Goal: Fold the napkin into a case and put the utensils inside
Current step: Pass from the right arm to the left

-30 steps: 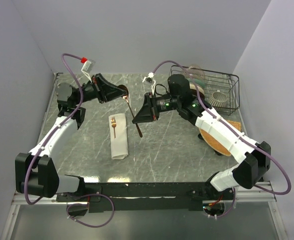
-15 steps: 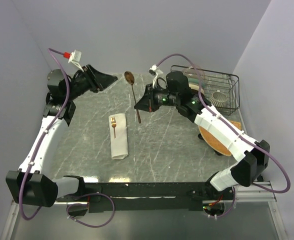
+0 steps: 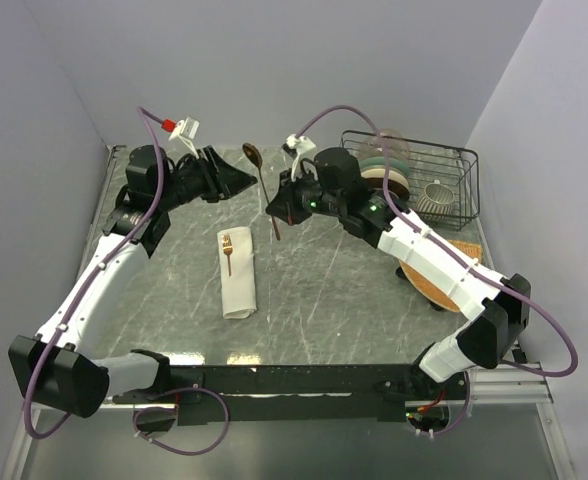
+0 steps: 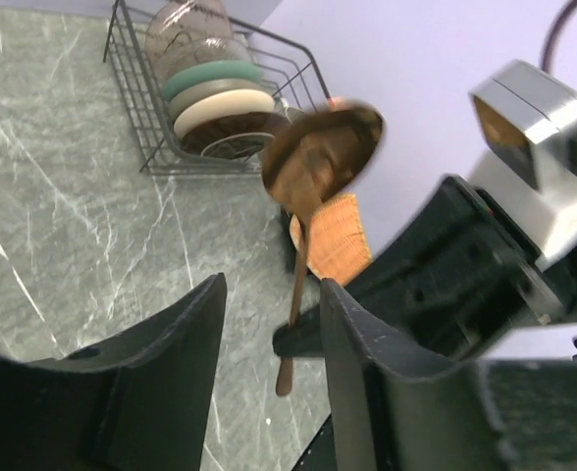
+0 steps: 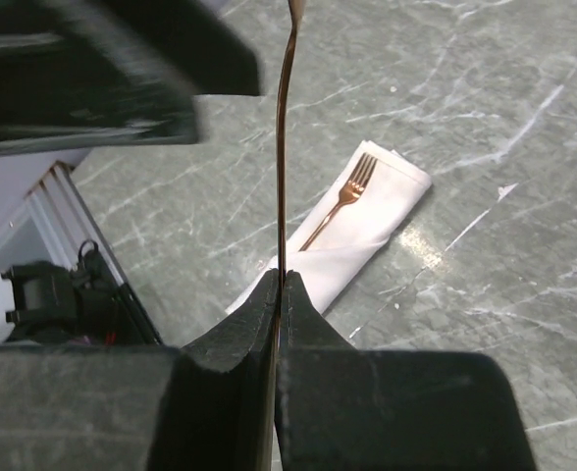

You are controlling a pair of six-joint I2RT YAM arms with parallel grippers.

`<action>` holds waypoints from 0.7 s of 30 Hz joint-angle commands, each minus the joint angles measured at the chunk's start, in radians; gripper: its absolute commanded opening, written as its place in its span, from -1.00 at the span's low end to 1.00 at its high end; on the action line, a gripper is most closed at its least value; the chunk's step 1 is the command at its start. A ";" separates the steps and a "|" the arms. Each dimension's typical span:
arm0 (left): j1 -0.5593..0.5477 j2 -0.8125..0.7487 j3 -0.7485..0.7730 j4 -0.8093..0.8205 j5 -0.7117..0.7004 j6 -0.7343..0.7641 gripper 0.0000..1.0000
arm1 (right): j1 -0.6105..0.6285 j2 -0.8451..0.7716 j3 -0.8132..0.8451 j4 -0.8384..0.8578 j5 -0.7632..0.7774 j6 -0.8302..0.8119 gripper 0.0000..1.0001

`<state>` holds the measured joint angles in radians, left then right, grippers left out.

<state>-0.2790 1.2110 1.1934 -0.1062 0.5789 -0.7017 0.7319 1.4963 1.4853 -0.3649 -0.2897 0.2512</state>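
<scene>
My right gripper (image 3: 276,210) has its jaws pinched tight on the spoon (image 3: 263,185) low on the handle. The bowl points up, above the surface (image 3: 344,290), ready, I judge, to pass to my left gripper. The napkin case (image 3: 239,285) lies near, the fork (image 3: 228,250) resting on it. My left gripper (image 3: 244,180) hovers beside the spoon's bowl, jaws partly open and holding nothing, closing in to take it. The dish rack (image 3: 464,160) and woven mat (image 3: 429,285) sit close together.
</scene>
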 commanded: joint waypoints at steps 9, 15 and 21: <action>-0.019 -0.008 -0.028 0.097 0.137 -0.038 -0.20 | 0.046 -0.067 -0.023 0.041 0.023 -0.098 -1.00; -0.019 -0.001 -0.020 0.117 0.131 -0.039 -0.41 | 0.049 -0.076 -0.037 0.041 0.017 -0.104 -1.00; -0.020 0.021 0.006 0.109 0.119 -0.047 -0.54 | 0.057 -0.093 -0.054 0.049 -0.003 -0.121 -1.00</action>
<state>-0.2943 1.2263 1.1606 -0.0402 0.6872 -0.7269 0.7750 1.4693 1.4464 -0.3630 -0.2817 0.1562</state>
